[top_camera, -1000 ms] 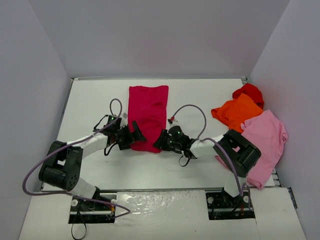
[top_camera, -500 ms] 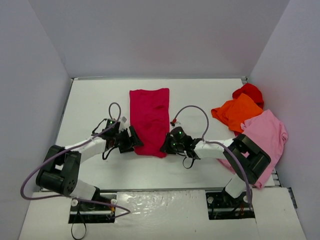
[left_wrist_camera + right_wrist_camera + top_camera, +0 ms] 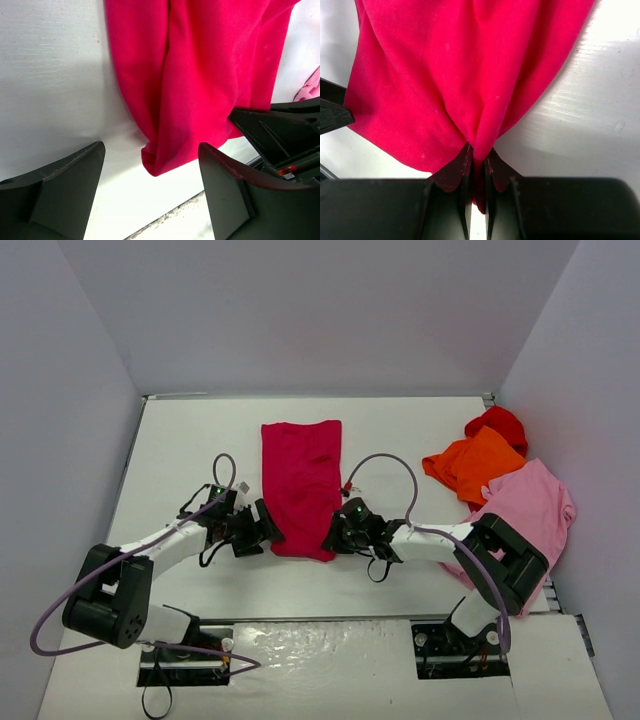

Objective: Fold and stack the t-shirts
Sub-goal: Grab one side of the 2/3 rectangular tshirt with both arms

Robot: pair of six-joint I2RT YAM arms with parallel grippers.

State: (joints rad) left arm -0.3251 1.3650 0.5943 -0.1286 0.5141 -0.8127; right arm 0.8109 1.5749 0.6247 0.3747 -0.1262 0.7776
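Observation:
The crimson t-shirt lies folded lengthwise as a long strip in the middle of the table. My right gripper is shut on its near right corner, cloth bunched between the jaws; in the top view this gripper sits at the strip's near edge. My left gripper stands open just short of the shirt's near left corner, holding nothing; from above the left gripper is at the strip's left side. The orange t-shirt, bright red t-shirt and light pink t-shirt lie heaped at the right.
White walls close in the table on the left, back and right. The pink shirt hangs over the table's right near edge. Purple cables loop above both arms.
Both grippers have drawn toward the near edge, the right one dragging the crimson shirt's near end with it. The right jaws have shut on the cloth. The left jaws narrowed a little but stay open.

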